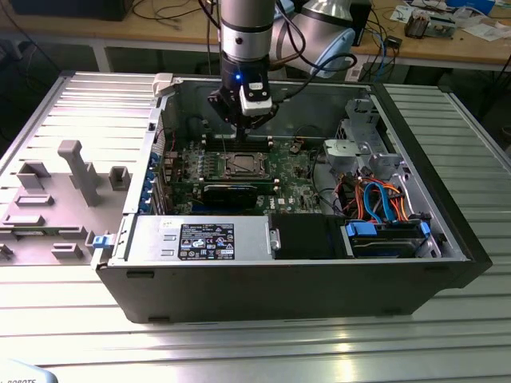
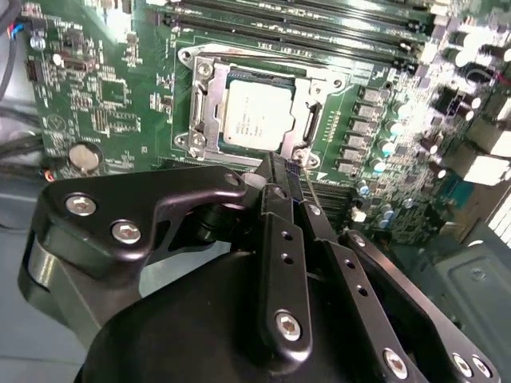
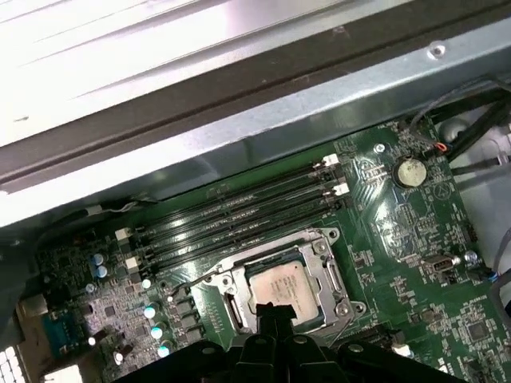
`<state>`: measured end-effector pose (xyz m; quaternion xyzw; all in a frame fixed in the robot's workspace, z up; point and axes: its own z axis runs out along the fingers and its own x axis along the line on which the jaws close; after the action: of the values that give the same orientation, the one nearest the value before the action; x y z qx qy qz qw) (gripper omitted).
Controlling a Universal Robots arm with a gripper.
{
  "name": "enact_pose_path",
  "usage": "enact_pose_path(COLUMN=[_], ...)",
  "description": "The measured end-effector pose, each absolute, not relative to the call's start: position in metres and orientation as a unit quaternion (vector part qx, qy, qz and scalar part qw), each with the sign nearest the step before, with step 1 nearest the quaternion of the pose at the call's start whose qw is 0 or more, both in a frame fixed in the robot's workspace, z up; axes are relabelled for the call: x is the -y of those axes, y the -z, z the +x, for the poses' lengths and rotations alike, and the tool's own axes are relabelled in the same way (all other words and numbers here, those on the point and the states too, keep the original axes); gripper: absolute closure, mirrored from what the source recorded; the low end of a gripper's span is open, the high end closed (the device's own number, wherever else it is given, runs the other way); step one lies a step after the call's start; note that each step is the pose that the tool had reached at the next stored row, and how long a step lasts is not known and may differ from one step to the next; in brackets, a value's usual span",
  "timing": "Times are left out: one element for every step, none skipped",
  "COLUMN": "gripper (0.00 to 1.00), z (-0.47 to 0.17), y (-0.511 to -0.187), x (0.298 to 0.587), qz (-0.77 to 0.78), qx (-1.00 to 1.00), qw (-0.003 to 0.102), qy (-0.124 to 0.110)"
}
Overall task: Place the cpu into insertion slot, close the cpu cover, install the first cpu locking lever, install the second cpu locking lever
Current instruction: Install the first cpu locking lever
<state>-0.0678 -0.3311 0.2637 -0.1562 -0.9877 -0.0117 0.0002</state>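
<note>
Evidently claw [image 2: 281, 166] closed tight; hovering near cpu [image 2: 254, 116].

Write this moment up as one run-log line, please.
chip: seated | cover: down around chip | end effector: shut, at cover's edge, contact unclear

Workstation surroundings, as I view them remotely.
An open computer case [image 1: 279, 291] lies on a ribbed metal table [image 1: 319, 343]; inside it I note a labelled power supply [image 1: 200, 238], blue and orange cables [image 1: 382, 199], long memory slots [image 3: 239, 217] and a coin battery [image 3: 409, 171].
</note>
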Motion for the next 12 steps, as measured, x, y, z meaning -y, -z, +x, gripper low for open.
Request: enact_pose_path(gripper=[0.89, 0.89, 0.89, 0.89, 0.89, 0.89, 0.89, 0.89, 0.89, 0.89, 0.89, 0.89], z=[-0.0678, -0.0678, -0.0678, -0.0678, -0.0678, -0.0678, -0.0678, -0.0681, -0.0692, -0.0705, -0.0719, -0.0736], y=[-0.2637, -0.2637, -0.2636, -0.2636, -0.2636, -0.2635, -0.2635, -0.2635, -0.2634, -0.2634, -0.2635, -0.2635], x=[0.3311, 0.3311, 0.331, 0.331, 0.3311, 0.331, 0.331, 0.331, 0.331, 0.331, 0.331, 0.331], qz=[-0.142, -0.124, -0.113, -0.098, -0.086, -0.078, -0.067, -0.062, -0.056, -0.054, -0.053, -0.052], qx=[0.99, 0.992, 0.993, 0.995, 0.996, 0.997, 0.998, 0.998, 0.998, 0.998, 0.999, 0.999], qw=[0.0, 0.001, 0.001, 0.001, 0.001, 0.001, 0.001, 0.001, 0.001, 0.001, 0.001, 0.001], qy=[0.012, 0.012, 0.012, 0.012, 0.012, 0.012, 0.012, 0.012, 0.012, 0.012, 0.012, 0.012])
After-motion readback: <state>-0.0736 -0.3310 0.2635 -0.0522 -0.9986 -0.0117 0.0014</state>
